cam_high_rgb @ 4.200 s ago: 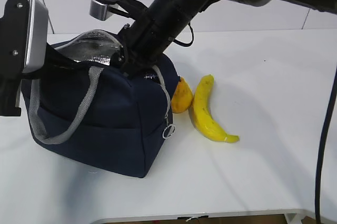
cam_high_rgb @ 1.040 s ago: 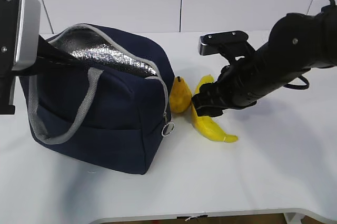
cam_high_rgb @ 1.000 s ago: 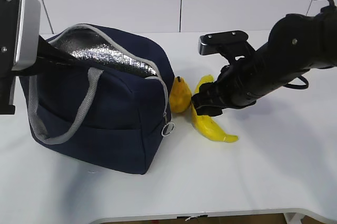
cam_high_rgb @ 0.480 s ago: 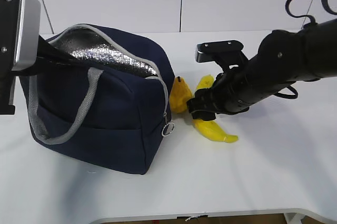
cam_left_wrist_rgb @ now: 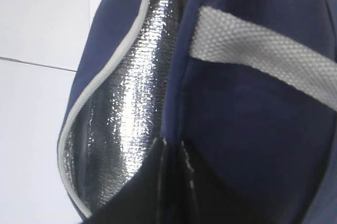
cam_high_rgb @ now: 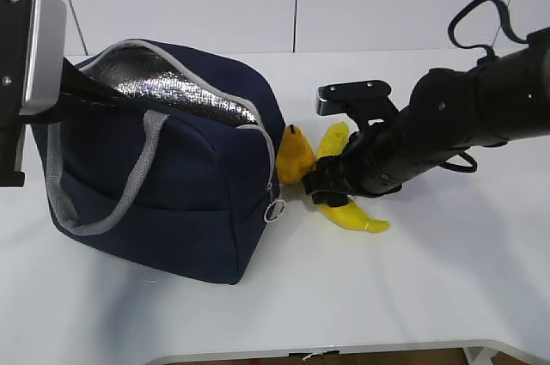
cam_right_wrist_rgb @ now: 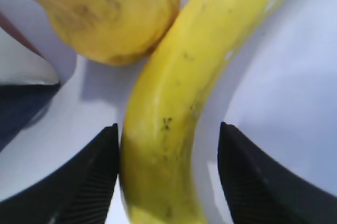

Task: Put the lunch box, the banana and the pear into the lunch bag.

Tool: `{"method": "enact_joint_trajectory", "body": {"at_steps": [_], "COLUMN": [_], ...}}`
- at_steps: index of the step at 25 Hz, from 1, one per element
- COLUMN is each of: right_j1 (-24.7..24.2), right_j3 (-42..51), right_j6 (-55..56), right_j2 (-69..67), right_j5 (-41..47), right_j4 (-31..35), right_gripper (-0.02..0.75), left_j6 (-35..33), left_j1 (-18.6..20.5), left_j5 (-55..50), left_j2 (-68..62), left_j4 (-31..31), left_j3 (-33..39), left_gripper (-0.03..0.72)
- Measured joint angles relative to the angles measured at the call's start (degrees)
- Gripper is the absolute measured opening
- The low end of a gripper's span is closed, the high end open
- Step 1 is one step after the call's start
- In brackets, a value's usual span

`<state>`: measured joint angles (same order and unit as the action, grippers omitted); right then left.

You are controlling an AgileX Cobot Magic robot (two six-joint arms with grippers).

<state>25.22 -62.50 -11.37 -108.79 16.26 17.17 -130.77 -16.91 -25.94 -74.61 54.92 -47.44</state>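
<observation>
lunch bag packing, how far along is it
The lunch box isn't in view; whether it's already inside the open lunch bag can't be seen. In hand: the right tool straddles the banana, jaws open, not yet closed. The left tool pinches the bag's rim. The pear waits on the table.

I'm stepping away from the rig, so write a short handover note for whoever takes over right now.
Left gripper: shut on the lunch bag's rim, holding the mouth open.
Right gripper: open, fingers either side of the banana, which lies on the table; not gripped yet.
Pear: on the table between bag and banana, touching the banana.
Lunch box: not visible; can't confirm it is in the bag.
Left: close on the banana, bag it, then the pear.
</observation>
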Motion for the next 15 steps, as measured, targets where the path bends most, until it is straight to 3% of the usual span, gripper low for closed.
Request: {"method": "enact_joint_trajectory", "body": {"at_steps": [6, 12, 15], "right_j1": [0.0, 0.0, 0.0], "right_j3": [0.0, 0.0, 0.0], "right_j6": [0.0, 0.0, 0.0], "right_j2": [-0.6, -0.7, -0.7], "right_j5": [-0.1, -0.3, -0.3], "right_j4": [0.1, 0.2, 0.2], "right_gripper": [0.476, 0.350, 0.324], "left_j6": [0.0, 0.0, 0.0], "left_j1": [0.0, 0.0, 0.0], "left_j5": [0.0, 0.0, 0.0], "left_j2": [0.0, 0.0, 0.0], "left_j4": [0.0, 0.0, 0.0], "left_j3": [0.0, 0.0, 0.0], "left_gripper": [-0.012, -0.012, -0.012]}}
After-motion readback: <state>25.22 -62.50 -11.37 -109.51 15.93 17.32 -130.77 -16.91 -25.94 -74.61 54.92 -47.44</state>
